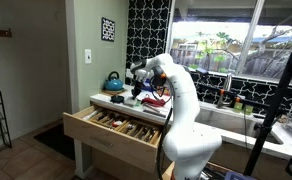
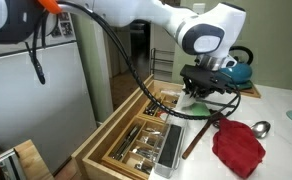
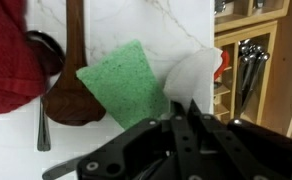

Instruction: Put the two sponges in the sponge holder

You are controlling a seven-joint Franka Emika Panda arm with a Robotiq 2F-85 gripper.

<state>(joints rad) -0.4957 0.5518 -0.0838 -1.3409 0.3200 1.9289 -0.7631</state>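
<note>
**Barely begun: claw over the green sponge, nothing yet in a holder**

Nearest to us, in the wrist view, the claw (image 3: 184,112) enters from the lower edge. Its two fingers stand close together. We cannot tell whether they are fully closed or pinch anything, since their tips overlap what lies behind them.

Just beyond the tips lies the green sponge (image 3: 126,90), flat on the white counter (image 3: 156,25). Beside it, toward the drawer, is a pale white object (image 3: 196,75). We cannot say whether this is the second sponge, the holder, or something else. On the sponge's other side, a wooden spoon (image 3: 74,60) lies lengthwise, its bowl just beside the sponge, and a red cloth (image 3: 4,60) lies past the spoon.

In an exterior view the same claw (image 2: 208,90) hangs low over the sponge at the counter's edge, above an open drawer (image 2: 151,135) of cutlery. Farther back stands a teal kettle (image 2: 242,68).

We judge the task to be at its first step. One sponge is on the counter, apparently not yet lifted, and a second sponge cannot be identified with confidence. No sponge holder is clearly visible in any view. Both placements therefore appear to remain, and the holder must first be located.
</note>
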